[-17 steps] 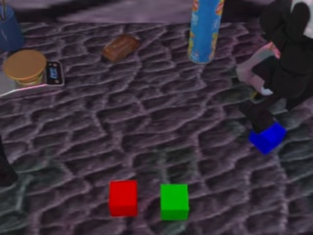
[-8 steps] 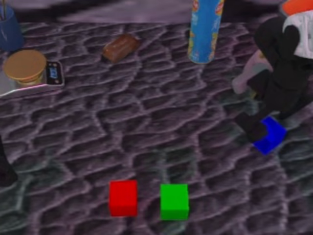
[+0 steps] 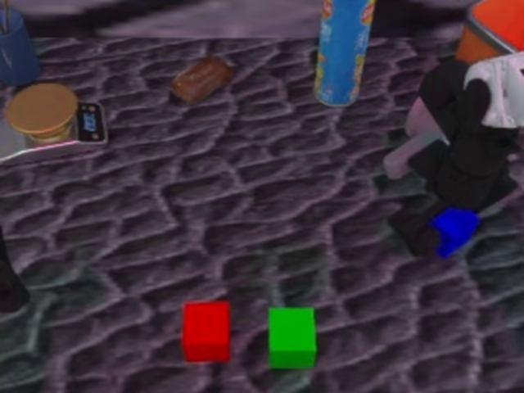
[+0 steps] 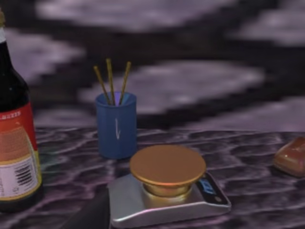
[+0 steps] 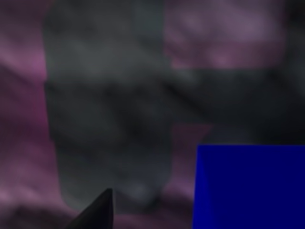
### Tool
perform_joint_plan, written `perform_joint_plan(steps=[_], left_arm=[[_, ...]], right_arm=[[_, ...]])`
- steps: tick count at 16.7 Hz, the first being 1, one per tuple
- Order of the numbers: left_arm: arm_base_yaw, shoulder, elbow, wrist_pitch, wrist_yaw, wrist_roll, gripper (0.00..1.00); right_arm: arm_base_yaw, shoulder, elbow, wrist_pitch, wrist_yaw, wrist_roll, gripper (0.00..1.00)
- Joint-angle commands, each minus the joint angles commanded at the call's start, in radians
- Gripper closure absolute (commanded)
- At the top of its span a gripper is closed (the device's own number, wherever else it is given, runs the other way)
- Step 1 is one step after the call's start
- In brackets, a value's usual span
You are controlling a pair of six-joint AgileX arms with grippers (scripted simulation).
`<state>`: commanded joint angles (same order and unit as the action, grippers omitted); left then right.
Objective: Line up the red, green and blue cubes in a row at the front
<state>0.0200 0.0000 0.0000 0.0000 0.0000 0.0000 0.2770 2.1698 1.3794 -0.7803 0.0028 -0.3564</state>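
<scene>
The red cube (image 3: 205, 331) and the green cube (image 3: 291, 336) sit side by side near the table's front edge, a small gap between them. The blue cube (image 3: 455, 228) lies at the right, farther back, partly covered by my right gripper (image 3: 442, 232), which is low over it. That gripper is open: one dark finger (image 3: 417, 233) stands left of the cube. In the right wrist view a fingertip (image 5: 101, 213) is apart from the blue cube (image 5: 250, 188). My left arm (image 3: 8, 282) is parked at the left edge.
At the back stand a tall blue-and-yellow can (image 3: 344, 49), a brown bar (image 3: 201, 79), a scale with a gold pan (image 3: 53, 115) and a blue cup of sticks (image 3: 16, 49). A pinkish object (image 3: 401, 155) shows behind my right arm. A dark bottle (image 4: 14, 143) stands by the scale.
My right gripper has come down over the blue cube and now covers more of it. The cubes and the left arm have not moved.
</scene>
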Motion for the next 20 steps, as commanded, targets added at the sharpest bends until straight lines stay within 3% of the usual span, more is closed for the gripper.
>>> perform_joint_plan(steps=[1,14,20], left_arm=[[0.000,0.000,0.000,0.000,0.000,0.000,0.00],[0.000,0.000,0.000,0.000,0.000,0.000,0.00],[0.000,0.000,0.000,0.000,0.000,0.000,0.00]], right_arm=[[0.000,0.000,0.000,0.000,0.000,0.000,0.00],[0.000,0.000,0.000,0.000,0.000,0.000,0.98],[0.000,0.000,0.000,0.000,0.000,0.000,1.00]])
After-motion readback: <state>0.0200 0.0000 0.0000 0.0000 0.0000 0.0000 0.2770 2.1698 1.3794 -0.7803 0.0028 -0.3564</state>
